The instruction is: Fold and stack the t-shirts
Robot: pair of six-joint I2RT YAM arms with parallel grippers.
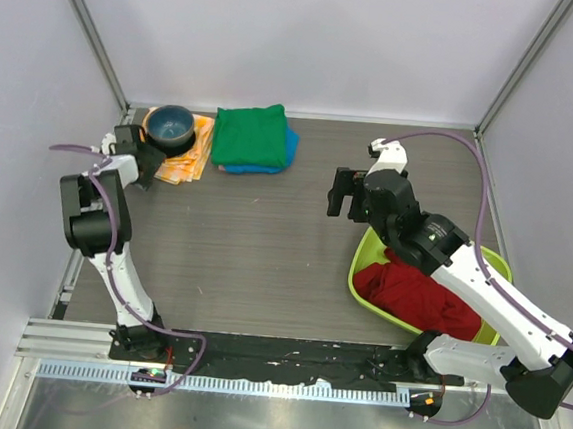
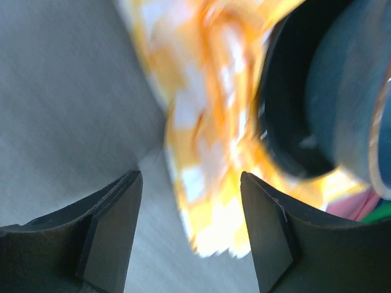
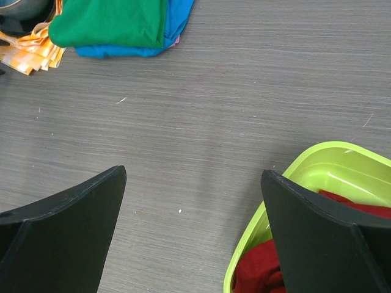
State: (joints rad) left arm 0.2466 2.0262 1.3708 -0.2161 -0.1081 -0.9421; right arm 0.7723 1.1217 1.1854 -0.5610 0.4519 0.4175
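The left pincer (image 2: 190, 183) has its two fingers spread with nothing between them, over the grey table (image 1: 264, 243). Just ahead of its tips lies the orange-and-white checked cloth (image 2: 208, 122), and a dark blue bowl (image 2: 317, 91) sits on that cloth, ahead and off to the pincer's right. The wrist view is blurred, so I cannot tell whether the fingers touch the cloth.

The right pincer (image 3: 194, 174) stands wide apart and empty above bare tabletop. Close by its right finger is a lime-green tub (image 3: 317, 159), and the dark red t-shirt (image 3: 256, 268) lies crumpled inside it, not folded. Well ahead of this pincer and over to its left, the green t-shirt (image 3: 110, 21) lies folded on top of the blue t-shirt (image 3: 177, 15), whose edge shows along the near side and one end. That stack sits just beside the checked cloth, well apart from the tub.
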